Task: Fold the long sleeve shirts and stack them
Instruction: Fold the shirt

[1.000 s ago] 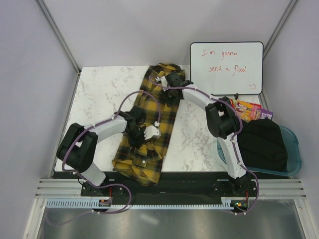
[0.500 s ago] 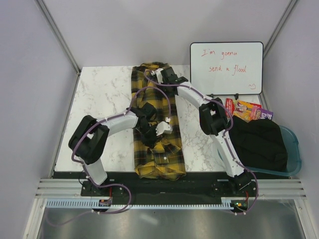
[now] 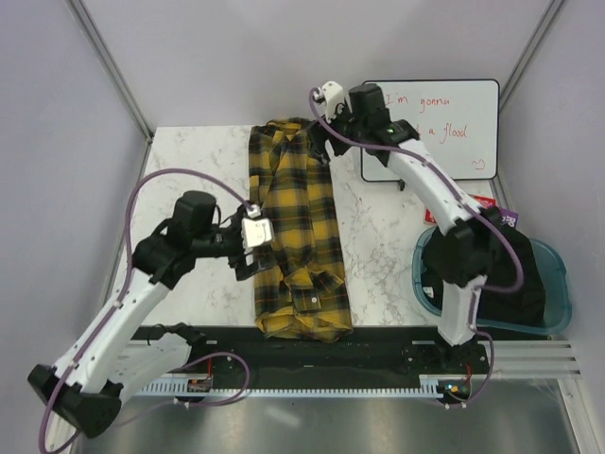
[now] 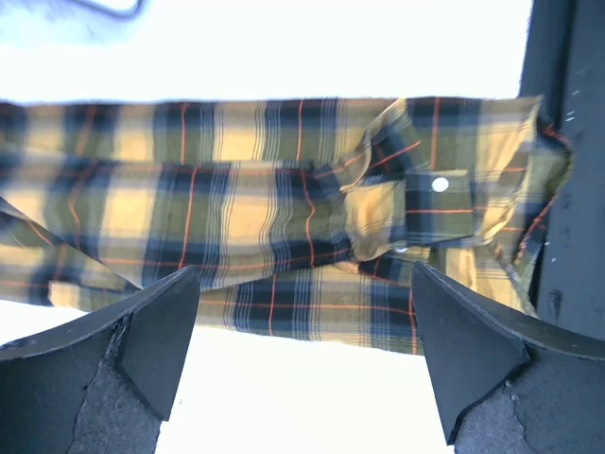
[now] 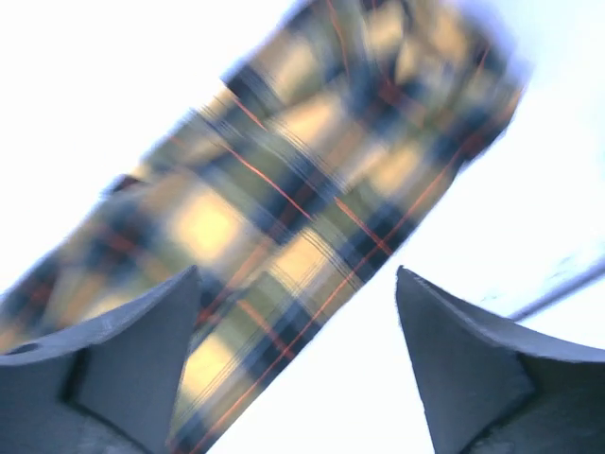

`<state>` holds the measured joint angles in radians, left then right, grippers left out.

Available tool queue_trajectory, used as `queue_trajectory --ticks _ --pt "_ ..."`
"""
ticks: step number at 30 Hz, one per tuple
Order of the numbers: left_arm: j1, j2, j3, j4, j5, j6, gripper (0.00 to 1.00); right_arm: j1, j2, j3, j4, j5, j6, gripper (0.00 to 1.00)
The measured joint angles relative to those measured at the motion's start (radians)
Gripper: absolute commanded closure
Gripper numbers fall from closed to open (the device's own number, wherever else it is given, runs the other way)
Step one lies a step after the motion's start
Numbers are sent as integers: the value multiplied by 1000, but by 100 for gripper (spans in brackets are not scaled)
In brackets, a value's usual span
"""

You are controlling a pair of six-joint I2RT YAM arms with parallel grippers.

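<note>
On the white marbled tabletop (image 3: 189, 170), between pale grey walls (image 3: 57, 142), the yellow-and-black plaid flannel shirt with thin red lines (image 3: 293, 227) lies in a long narrow strip from the far edge to the near edge. It looks light and limp, likely to slump, so pinching a doubled edge near an end seems wisest. The left gripper (image 4: 298, 312) hangs above its left edge, jaws spread wide and empty; the right gripper (image 5: 298, 303), likewise spread and holding nothing, hovers over the far end
</note>
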<state>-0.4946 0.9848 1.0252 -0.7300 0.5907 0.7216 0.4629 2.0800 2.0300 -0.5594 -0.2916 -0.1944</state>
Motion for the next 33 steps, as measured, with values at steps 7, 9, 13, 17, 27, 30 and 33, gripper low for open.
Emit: queue_trajectory --ticks 7,9,13,17,27,30,33 --pt "0 -73 -147 -6 21 65 12 11 -445 -295 36 -198 7 35" --pt "0 -35 -208 -5 22 97 19 13 -462 -401 40 -274 51 39" --pt "0 -9 -332 16 22 116 34 13 -404 -703 66 -341 147 44" --pt "1 21 -379 63 15 105 39 16 -369 -934 21 -342 203 43" --pt "17 92 -380 168 24 50 42 54 -439 -1022 73 -381 225 48" --pt "18 77 -409 199 50 50 45 81 -439 -1033 88 -385 226 58" --pt "15 72 -430 211 74 51 45 101 -426 -1035 96 -386 225 62"
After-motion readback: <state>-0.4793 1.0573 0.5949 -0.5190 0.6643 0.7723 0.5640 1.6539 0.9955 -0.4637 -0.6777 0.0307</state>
